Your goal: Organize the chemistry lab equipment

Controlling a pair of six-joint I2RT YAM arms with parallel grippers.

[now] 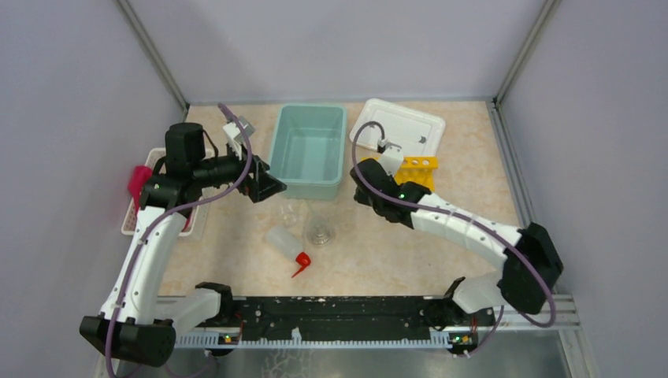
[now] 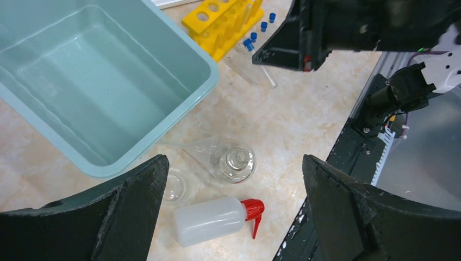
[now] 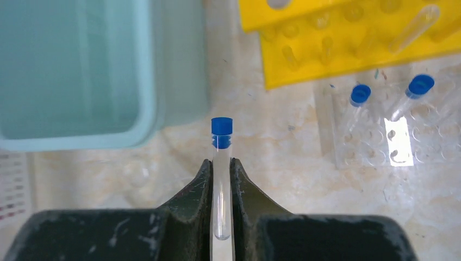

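My left gripper is open and empty, hovering behind the lying translucent squeeze bottle with its red spout. A clear flask and a small beaker sit just beyond the bottle. In the top view the left gripper is up-left of the bottle and flask. My right gripper is shut on a clear blue-capped tube, held above the table beside the yellow rack. Three more capped tubes stand near the rack.
A teal bin stands at the back centre, close to both grippers. A white tray lies behind the rack. A white slatted basket with a pink cloth sits at the left wall.
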